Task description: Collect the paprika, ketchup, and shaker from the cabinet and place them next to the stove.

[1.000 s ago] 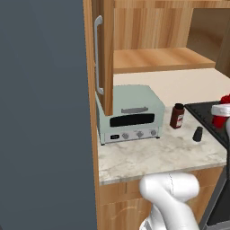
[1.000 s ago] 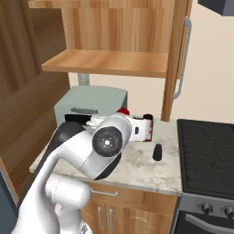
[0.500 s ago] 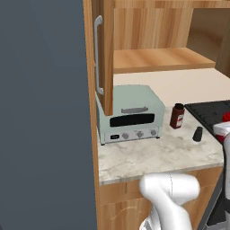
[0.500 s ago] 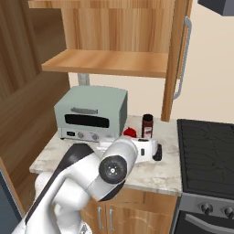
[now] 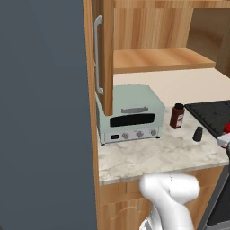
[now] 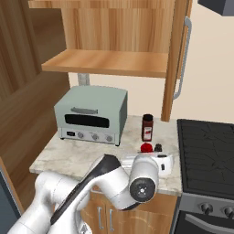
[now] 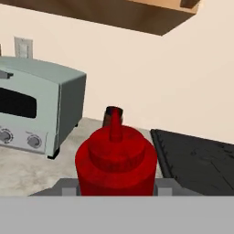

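Red ketchup (image 7: 116, 163): pinched upright in your tool (image 7: 117, 187) over the table (image 6: 77, 157); paprika (image 6: 147, 127) and shaker (image 5: 197, 134) stand beside the stove (image 6: 208, 155).

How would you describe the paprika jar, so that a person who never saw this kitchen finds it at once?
Find the pale green toaster oven on the marbled counter. Right of it, near the wall, stands the paprika jar: dark reddish-brown, dark cap, white-and-red label. The black shaker nearby is shorter and has no label.

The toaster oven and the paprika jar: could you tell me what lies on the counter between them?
Nothing: in the left base view, bare marbled counter separates the toaster oven from the paprika. The right base view shows the same gap.
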